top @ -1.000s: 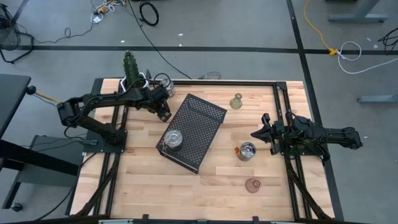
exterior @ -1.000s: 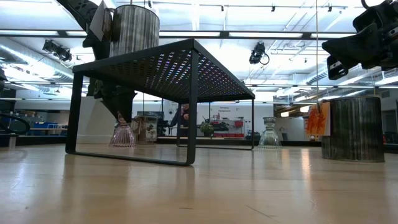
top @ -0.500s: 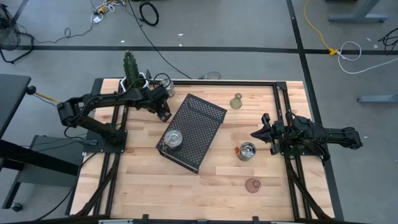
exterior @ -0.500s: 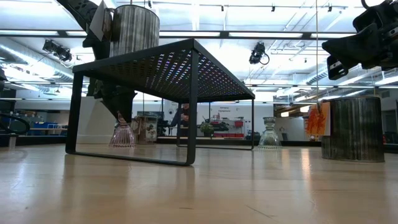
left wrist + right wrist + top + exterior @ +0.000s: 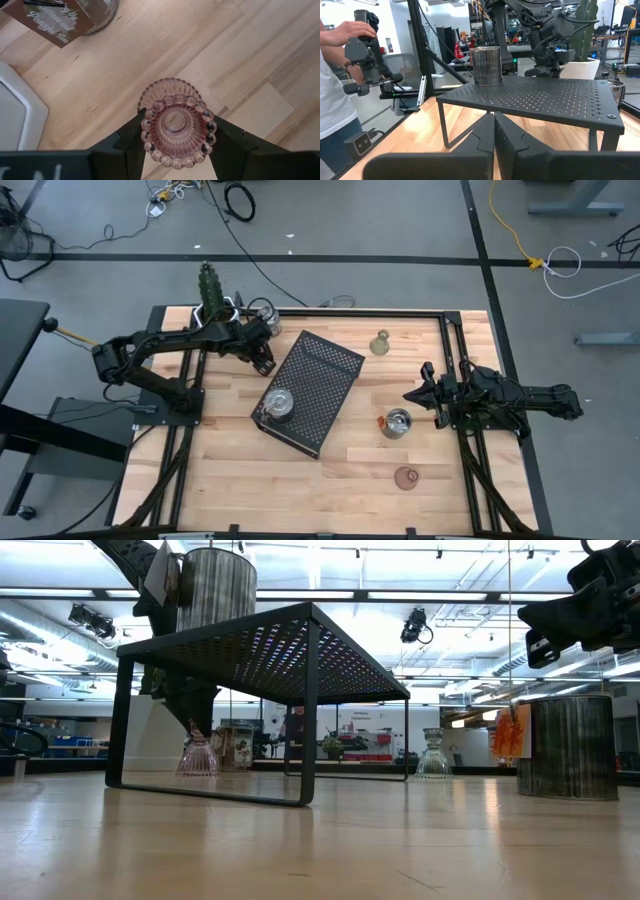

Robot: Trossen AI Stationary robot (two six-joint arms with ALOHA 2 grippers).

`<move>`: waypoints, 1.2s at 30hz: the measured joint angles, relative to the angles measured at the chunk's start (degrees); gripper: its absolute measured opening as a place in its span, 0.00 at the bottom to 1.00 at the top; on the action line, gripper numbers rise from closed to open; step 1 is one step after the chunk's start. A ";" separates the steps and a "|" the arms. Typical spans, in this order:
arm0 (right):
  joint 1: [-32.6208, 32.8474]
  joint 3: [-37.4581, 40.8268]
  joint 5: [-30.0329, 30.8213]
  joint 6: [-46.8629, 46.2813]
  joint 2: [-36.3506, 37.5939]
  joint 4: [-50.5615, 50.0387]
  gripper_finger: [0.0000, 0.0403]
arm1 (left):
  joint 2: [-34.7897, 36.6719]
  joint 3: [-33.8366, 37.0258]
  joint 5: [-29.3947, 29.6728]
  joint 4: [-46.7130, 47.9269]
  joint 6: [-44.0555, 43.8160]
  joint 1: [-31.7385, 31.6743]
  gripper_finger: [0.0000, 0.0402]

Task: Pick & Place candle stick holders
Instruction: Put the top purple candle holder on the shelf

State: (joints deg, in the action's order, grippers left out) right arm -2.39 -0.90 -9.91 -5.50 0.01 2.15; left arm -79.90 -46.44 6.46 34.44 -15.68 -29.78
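Pale wooden planks form the table top point(image 5: 230, 470), on which a black perforated tray point(image 5: 312, 388) is stood upside down like a small stand. Five candle stick holders can be counted from above, and a pinkish one is seen only in the other views, six in all. One silver holder point(image 5: 277, 403) is set upright on the tray's near left corner. A second silver holder point(image 5: 398, 423) is placed on the planks right of the tray, and a third point(image 5: 262, 311) at the far left, beside the white cactus pot point(image 5: 219, 310). An olive-yellow holder point(image 5: 380, 343) is stood far right of the tray, and a pinkish-brown holder point(image 5: 406, 477) near the front edge.

Another pinkish-brown holder point(image 5: 176, 127) is stood upright on the wood, its axis vertical, directly between the fingers point(image 5: 131, 137) of the left gripper point(image 5: 263, 361), far left of the tray. Both fingers are pressed to its beaded rim, so it is clamped.

At the right side, the right gripper point(image 5: 412, 396) is held above the table with its fingers together, pointed toward the tray, apart from every holder.

A person's hand point(image 5: 351, 31) is seen beyond the table.
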 joint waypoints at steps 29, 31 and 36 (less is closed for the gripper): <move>-0.01 0.01 0.00 0.00 0.00 0.00 0.03 | 0.02 0.00 -0.15 0.02 -0.04 0.02 0.43; -0.02 -0.01 0.00 0.00 0.00 0.02 0.03 | 0.02 0.00 -0.15 0.02 -0.04 0.01 0.43; -0.01 0.00 0.00 0.00 0.00 0.01 0.03 | 0.02 0.00 -0.15 0.02 -0.04 0.00 0.43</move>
State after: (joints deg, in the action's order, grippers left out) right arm -2.41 -0.90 -9.91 -5.50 0.01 2.16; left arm -79.88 -46.44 6.31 34.46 -15.73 -29.78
